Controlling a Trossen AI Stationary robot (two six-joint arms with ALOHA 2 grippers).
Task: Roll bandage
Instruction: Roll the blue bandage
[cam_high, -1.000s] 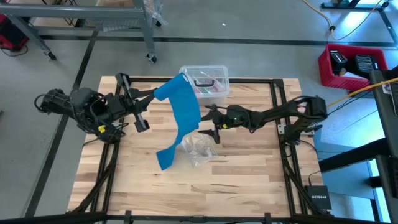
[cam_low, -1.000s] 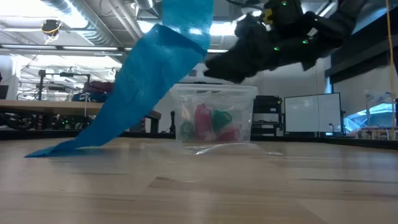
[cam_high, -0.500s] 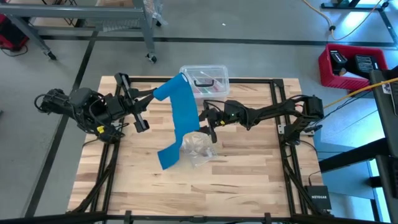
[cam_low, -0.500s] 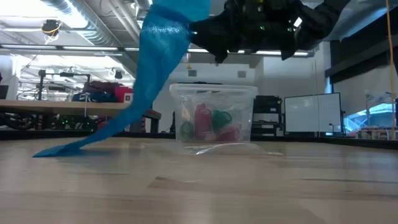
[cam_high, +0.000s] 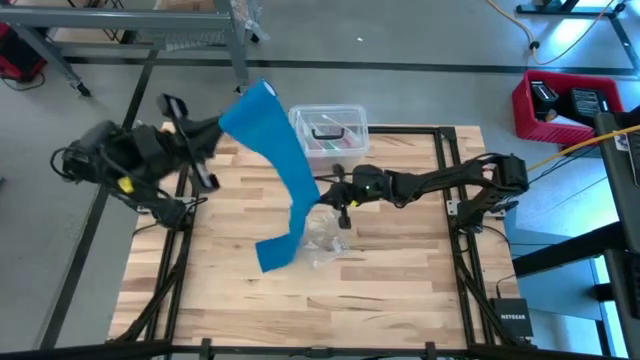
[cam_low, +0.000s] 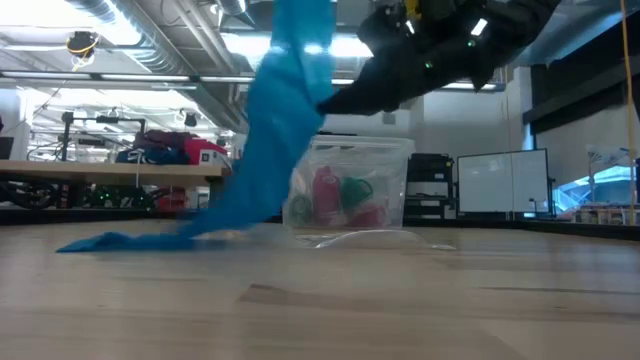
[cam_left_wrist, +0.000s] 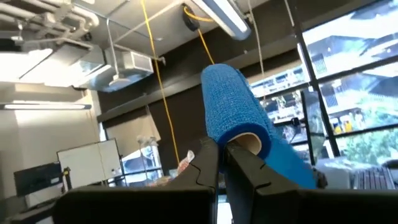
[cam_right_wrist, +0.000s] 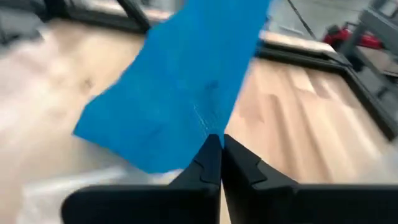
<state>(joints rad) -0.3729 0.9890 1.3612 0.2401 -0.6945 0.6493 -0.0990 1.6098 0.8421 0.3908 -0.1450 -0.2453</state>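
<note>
Wooden slats of the table (cam_high: 400, 290) carry the bandage's (cam_high: 285, 170) loose tail, near left. Left gripper (cam_high: 222, 128), raised far left, clamps the rolled end; right gripper (cam_high: 322, 192) pinches the band's edge mid-span. Pulling apart could slip that thin pinch, unwinding the roll.
</note>
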